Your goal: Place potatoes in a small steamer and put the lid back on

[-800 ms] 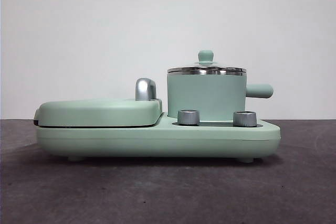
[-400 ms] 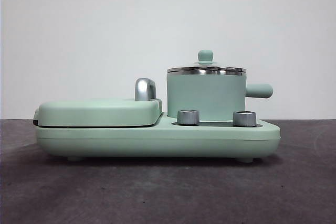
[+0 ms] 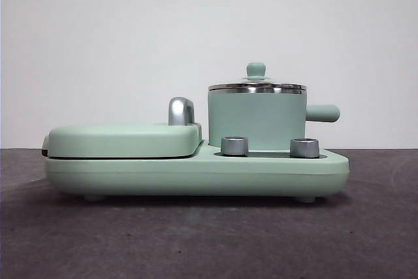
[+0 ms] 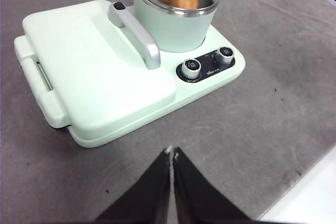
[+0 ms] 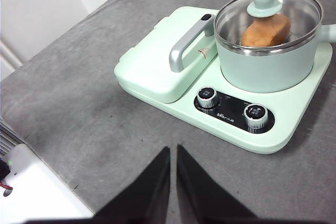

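The potato (image 5: 265, 31) lies inside the steamer (image 3: 257, 120), under the glass lid (image 5: 269, 20) that sits squarely on the steel rim. The steamer stands on the green cooker (image 3: 196, 173), beside its closed griddle (image 3: 124, 140), on the grey counter (image 3: 196, 240). Both claws, left (image 4: 171, 153) and right (image 5: 172, 149), hang above the counter well apart from the cooker, jaws closed on nothing.

potato (image 5: 265, 31): 1, inside steamer (image 5: 270, 66) | lid (image 5: 269, 20): seated flat (knob up)
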